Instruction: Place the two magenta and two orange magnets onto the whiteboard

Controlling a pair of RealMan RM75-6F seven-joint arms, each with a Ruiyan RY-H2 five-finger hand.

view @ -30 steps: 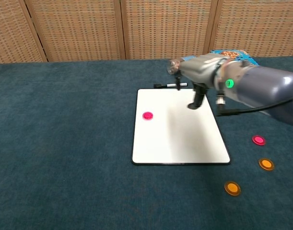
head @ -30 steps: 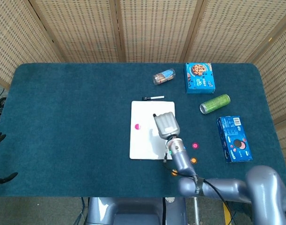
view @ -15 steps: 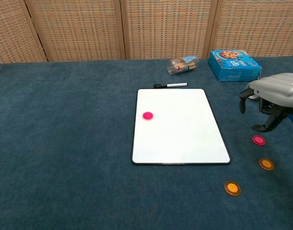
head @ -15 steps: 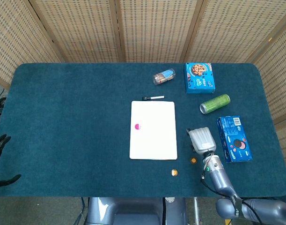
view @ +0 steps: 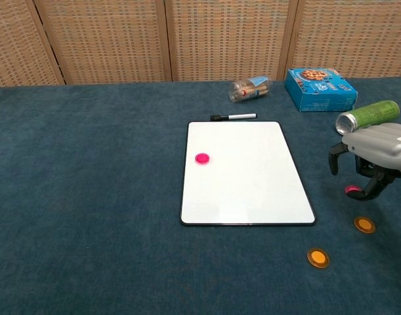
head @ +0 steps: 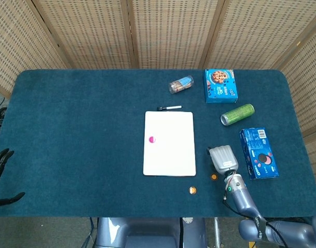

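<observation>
The whiteboard (head: 169, 150) (view: 246, 190) lies mid-table with one magenta magnet (head: 151, 139) (view: 201, 158) on its left side. In the chest view a second magenta magnet (view: 351, 190) lies on the cloth right of the board, partly hidden by my right hand (view: 374, 152) (head: 222, 158). That hand hovers low over it, its fingers (view: 369, 192) curled down on either side and holding nothing. Two orange magnets (view: 365, 224) (view: 317, 257) (head: 213, 176) (head: 192, 190) lie on the cloth nearer the front edge. My left hand (head: 1, 175) shows at the far left edge, fingers apart and empty.
A black marker (view: 233, 117) lies along the board's far edge. Behind it are a tipped bottle (view: 249, 88) and a blue cookie box (view: 319, 88). A green can (view: 367, 115) lies just behind my right hand, and another blue box (head: 258, 153) sits to its right.
My right hand left the whiteboard, swung right and has come down over the loose magenta magnet. The green can now shows behind it. No magnet has moved.
</observation>
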